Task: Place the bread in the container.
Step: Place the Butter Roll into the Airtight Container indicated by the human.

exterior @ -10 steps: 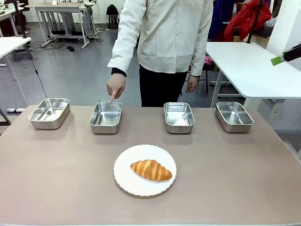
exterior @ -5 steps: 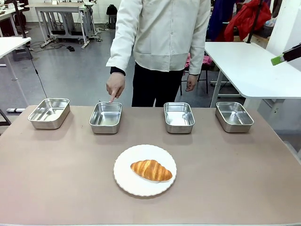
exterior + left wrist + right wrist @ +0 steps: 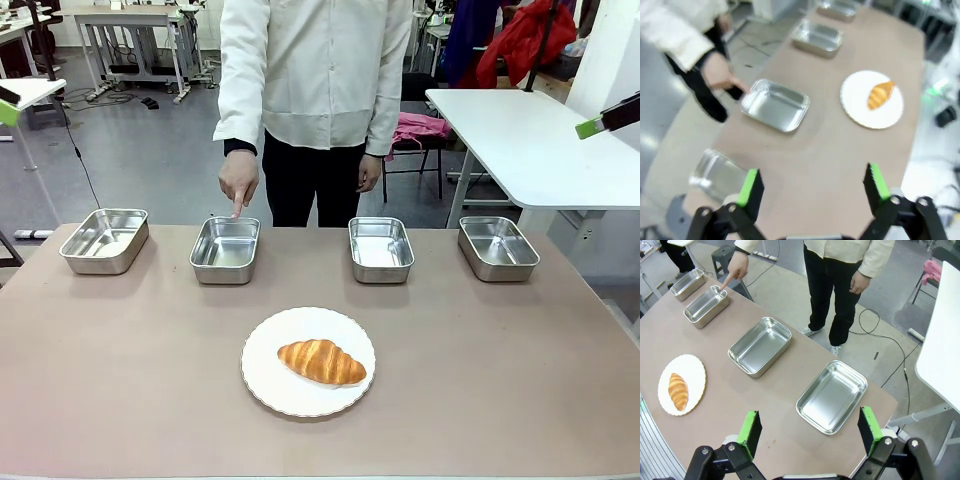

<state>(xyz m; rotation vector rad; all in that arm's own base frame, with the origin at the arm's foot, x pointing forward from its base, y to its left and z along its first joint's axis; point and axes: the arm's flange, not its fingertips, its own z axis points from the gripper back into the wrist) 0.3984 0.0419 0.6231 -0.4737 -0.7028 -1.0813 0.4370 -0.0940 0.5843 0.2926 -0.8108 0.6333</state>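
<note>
Front: finds croissant [image 3: 322,361] lying on white plate [image 3: 268,388] mid-desk [image 3: 120,350], person's hand [image 3: 239,183] pointing at 2nd steel pan [image 3: 224,272] from left.
Left wrist: shows left end effector [image 3: 813,182] spread, empty, aloft.
Right wrist: shows right end effector [image 3: 808,426] likewise spread, empty.
Looks pre-grasp; calls next for descending onto pointed-at pan.

Front looks across, wrists down from high, sharing the table [image 3: 500,380].

A round white scalloped plate [image 3: 305,325] lies mid-front on the brown worktop [image 3: 120,380]. Beyond it a white table [image 3: 520,140] stands at right, red cloth [image 3: 525,40] behind.
</note>
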